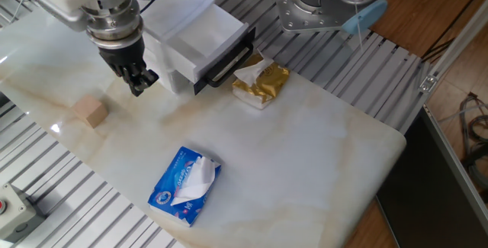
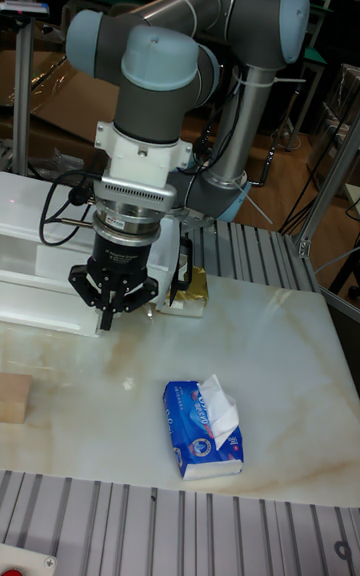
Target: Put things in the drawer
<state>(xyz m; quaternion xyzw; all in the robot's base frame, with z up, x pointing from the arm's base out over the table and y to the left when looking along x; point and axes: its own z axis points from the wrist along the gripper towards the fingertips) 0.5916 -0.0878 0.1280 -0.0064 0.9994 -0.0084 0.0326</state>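
A small light-tan wooden cube (image 1: 90,111) lies on the marble table near its left edge; in the tall fixed view the cube (image 2: 12,396) is cut off at the left border. My gripper (image 1: 142,82) hangs above the table between the cube and the white drawer cabinet, to the cube's right and behind it. It is closed with nothing between its black fingers (image 2: 105,318). The white drawer (image 1: 207,43) is pulled out, its black bar handle (image 1: 229,61) facing the table's middle. The arm hides part of the cabinet.
A gold tissue pack (image 1: 261,82) lies just in front of the drawer handle. A blue tissue pack (image 1: 185,185) lies near the table's front edge, also seen as the blue pack (image 2: 205,429). Ribbed aluminium rails (image 1: 69,202) border the marble top.
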